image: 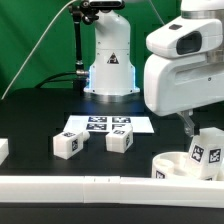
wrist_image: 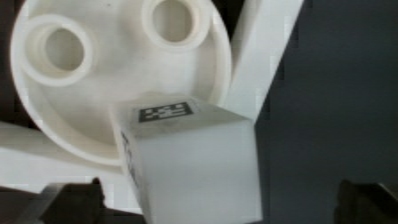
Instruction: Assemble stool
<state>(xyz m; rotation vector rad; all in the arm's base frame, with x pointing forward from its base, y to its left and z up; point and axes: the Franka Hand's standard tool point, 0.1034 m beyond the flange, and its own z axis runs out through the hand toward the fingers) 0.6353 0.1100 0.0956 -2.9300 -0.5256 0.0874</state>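
Note:
The round white seat (wrist_image: 107, 70) lies flat with two round holes facing up; in the exterior view it sits at the right (image: 170, 163). A blocky white leg (wrist_image: 192, 165) with tags on its sides stands on the seat, also seen in the exterior view (image: 206, 152). My gripper (wrist_image: 217, 208) is open right above this leg. Its dark fingertips (wrist_image: 71, 205) stand wide on either side, with gaps to the leg. In the exterior view the gripper (image: 192, 128) hangs over the seat. Two more legs (image: 68, 144) (image: 120, 140) lie loose mid-table.
The marker board (image: 105, 125) lies flat behind the two loose legs. A long white border bar (image: 80, 184) runs along the front edge. Another white piece (image: 3, 150) shows at the exterior view's left edge. The robot base (image: 108, 60) stands at the back.

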